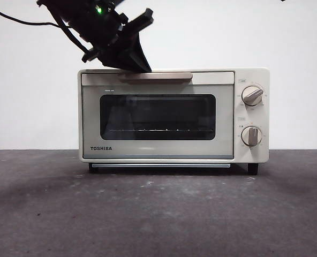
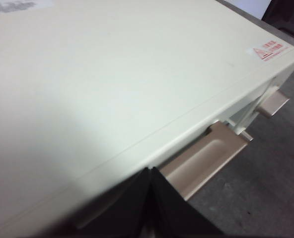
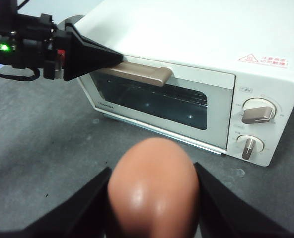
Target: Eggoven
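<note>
The cream TOSHIBA toaster oven (image 1: 158,152) stands in the middle of the table with its door shut. Its beige handle (image 1: 166,76) runs along the top of the door. My left gripper (image 1: 144,67) comes down from the upper left, and its shut tips rest on the left end of the handle (image 2: 206,156) at the oven's top front edge (image 2: 112,74). In the right wrist view, my right gripper (image 3: 152,168) is shut on the reddish-brown egg (image 3: 154,193). It holds the egg above the table in front of the oven (image 3: 211,39). The left gripper (image 3: 118,58) also shows there, at the handle (image 3: 144,73).
Two knobs (image 1: 252,95) (image 1: 251,136) sit on the oven's right panel. The dark grey table (image 1: 158,214) stretches in front of the oven. A white wall stands behind it.
</note>
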You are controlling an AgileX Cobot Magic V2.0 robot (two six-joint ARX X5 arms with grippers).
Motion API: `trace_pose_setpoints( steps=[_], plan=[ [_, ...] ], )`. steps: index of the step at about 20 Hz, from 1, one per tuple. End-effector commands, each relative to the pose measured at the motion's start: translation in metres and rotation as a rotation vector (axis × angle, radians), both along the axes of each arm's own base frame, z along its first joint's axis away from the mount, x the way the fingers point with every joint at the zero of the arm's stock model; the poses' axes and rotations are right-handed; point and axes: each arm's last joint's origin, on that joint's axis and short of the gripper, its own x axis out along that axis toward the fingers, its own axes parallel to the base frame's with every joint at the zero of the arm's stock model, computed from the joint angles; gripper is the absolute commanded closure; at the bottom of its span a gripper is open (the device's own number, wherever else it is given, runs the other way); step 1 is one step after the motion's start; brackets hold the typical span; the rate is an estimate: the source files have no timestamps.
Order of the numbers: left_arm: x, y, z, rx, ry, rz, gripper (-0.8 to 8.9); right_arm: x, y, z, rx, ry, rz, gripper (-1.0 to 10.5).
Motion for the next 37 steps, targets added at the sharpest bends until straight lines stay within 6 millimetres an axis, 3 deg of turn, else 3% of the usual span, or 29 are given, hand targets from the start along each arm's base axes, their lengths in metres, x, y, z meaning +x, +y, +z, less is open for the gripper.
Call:
trace_pose_setpoints(
  steps=[1, 10, 20, 26, 29, 33, 37],
  plan=[
    [0.009, -0.004, -0.006, 0.028, -0.01, 0.015, 8.06, 0.0, 0.002, 0.003, -0.006, -0.013, 0.011, 9.4],
    [0.003, -0.014, -0.023, 0.101, 0.085, -0.02, 8.06, 0.0, 0.001, 0.003, -0.021, -0.019, 0.018, 9.4],
    [-0.031, -0.039, -0.039, 0.231, 0.26, -0.137, 8.06, 0.0, 0.002, 0.003, -0.019, -0.026, 0.017, 9.4],
    [-0.051, -0.048, -0.039, 0.269, 0.334, -0.209, 8.06, 0.0, 0.002, 0.003, -0.018, -0.028, 0.016, 9.4],
    [-0.062, -0.048, -0.028, 0.264, 0.336, -0.223, 8.06, 0.001, 0.002, 0.004, -0.02, -0.035, 0.002, 9.4],
    [-0.08, -0.034, 0.009, 0.197, 0.267, -0.212, 8.06, 0.004, 0.004, 0.002, -0.027, -0.026, -0.002, 9.4],
    [-0.091, 0.001, 0.05, 0.111, 0.164, -0.142, 8.06, 0.014, 0.011, -0.004, -0.036, 0.003, -0.005, 9.4]
  ],
)
